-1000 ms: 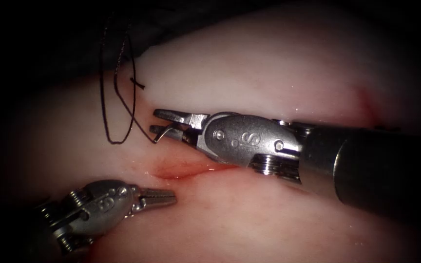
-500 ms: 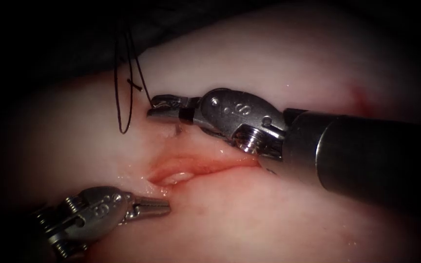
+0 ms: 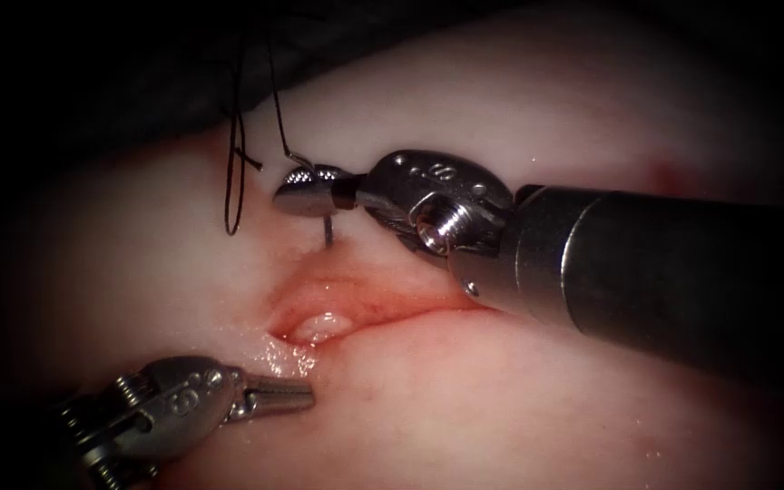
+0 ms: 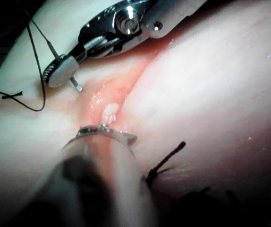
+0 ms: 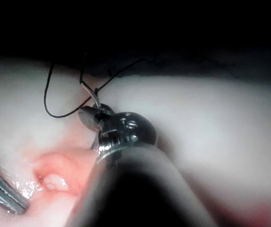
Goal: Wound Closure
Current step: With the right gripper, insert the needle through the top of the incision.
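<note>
The right tool (image 3: 306, 195) comes in from the right with its jaws shut on the curved needle (image 3: 328, 229), near the needle's middle. The needle's point goes down onto the tissue (image 3: 519, 399) just beyond the far edge of the cut (image 3: 338, 313), near its left end; I cannot tell how deep it sits. From the needle's tail, dark thread (image 3: 233, 181) rises and hangs in a loop to the left. The left tool (image 3: 279, 395) rests at the near left of the cut, jaws shut, holding nothing. The same needle (image 4: 75, 85) and the right tool (image 5: 92, 116) also show from close up.
The cut gapes, with red fluid and a pale lump (image 3: 319, 325) inside it. A short cut end of thread (image 3: 249, 159) lies beside the loop. Another dark thread end (image 4: 166, 161) sticks out of the tissue. Dark cloth lies beyond the tissue's far edge.
The right tool has rolled its wrist and shifted up and left, turning the needle from lying flat to pointing down at the tissue. The cut has opened wider. The left tool has barely moved.
</note>
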{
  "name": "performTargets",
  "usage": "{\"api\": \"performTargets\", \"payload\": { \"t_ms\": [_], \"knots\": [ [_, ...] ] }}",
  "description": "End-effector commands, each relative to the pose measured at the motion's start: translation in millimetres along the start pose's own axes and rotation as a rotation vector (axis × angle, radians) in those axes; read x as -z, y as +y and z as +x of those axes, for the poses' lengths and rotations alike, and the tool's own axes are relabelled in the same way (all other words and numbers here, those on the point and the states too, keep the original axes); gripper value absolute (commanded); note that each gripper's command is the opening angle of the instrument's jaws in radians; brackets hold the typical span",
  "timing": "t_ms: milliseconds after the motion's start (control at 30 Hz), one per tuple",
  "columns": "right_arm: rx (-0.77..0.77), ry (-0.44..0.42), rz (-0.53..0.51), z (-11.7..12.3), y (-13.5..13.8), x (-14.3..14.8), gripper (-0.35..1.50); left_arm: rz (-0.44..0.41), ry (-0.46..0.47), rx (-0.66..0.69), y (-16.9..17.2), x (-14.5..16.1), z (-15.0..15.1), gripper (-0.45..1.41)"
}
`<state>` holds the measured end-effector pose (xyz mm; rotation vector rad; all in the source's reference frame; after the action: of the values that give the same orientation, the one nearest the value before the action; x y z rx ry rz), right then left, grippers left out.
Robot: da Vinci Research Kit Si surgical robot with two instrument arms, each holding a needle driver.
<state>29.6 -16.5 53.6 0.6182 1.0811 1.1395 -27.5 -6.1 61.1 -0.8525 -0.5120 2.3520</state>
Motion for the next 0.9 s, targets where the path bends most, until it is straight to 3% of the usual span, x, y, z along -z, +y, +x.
{"api": "performTargets", "payload": {
  "t_ms": [33, 200, 500, 900],
  "knots": [
    [-0.013, 0.011, 0.008, 0.9, -0.3, -1.2, -0.35, 0.001, 0.003, -0.003, -0.6, -0.5, 0.6, -0.45],
    [-0.156, 0.018, 0.030, 0.0, -0.9, -1.6, -0.35, 0.001, 0.003, -0.002, -0.6, -0.4, 0.7, -0.45],
    [-0.282, 0.020, 0.082, -2.6, -2.8, -2.0, -0.35, -0.004, 0.002, -0.005, -1.0, 0.0, 0.6, -0.45],
    [-0.387, -0.012, 0.175, -6.6, -8.3, -2.1, -0.35, 0.005, -0.006, -0.004, -2.1, 1.3, 0.1, -0.45]
  ]
}}
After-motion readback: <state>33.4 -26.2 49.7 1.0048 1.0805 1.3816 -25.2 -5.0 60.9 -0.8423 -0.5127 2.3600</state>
